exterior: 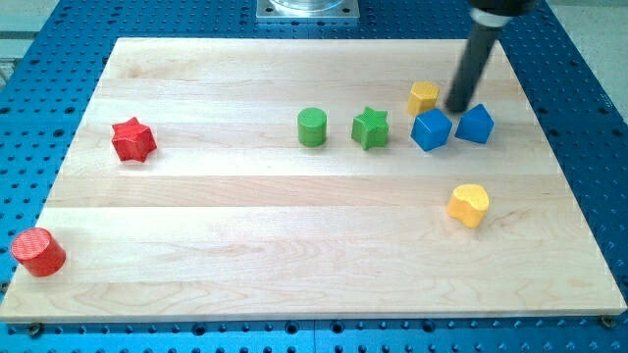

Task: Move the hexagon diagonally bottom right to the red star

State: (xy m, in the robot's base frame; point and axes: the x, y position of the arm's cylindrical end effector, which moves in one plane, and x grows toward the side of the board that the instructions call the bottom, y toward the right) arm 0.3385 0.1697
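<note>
The yellow hexagon block (424, 97) lies at the view's upper right, just above a blue block (431, 129). My tip (456, 107) stands right beside the hexagon's right side, between it and a second blue block (475, 124); I cannot tell if it touches the hexagon. The red star (133, 139) lies far off at the view's left, with a long stretch of board between it and the hexagon.
A green cylinder (312, 127) and a green star (370, 127) lie in a row left of the blue blocks, between hexagon and red star. A yellow heart-like block (469, 205) lies lower right. A red cylinder (38, 251) sits at the bottom left corner.
</note>
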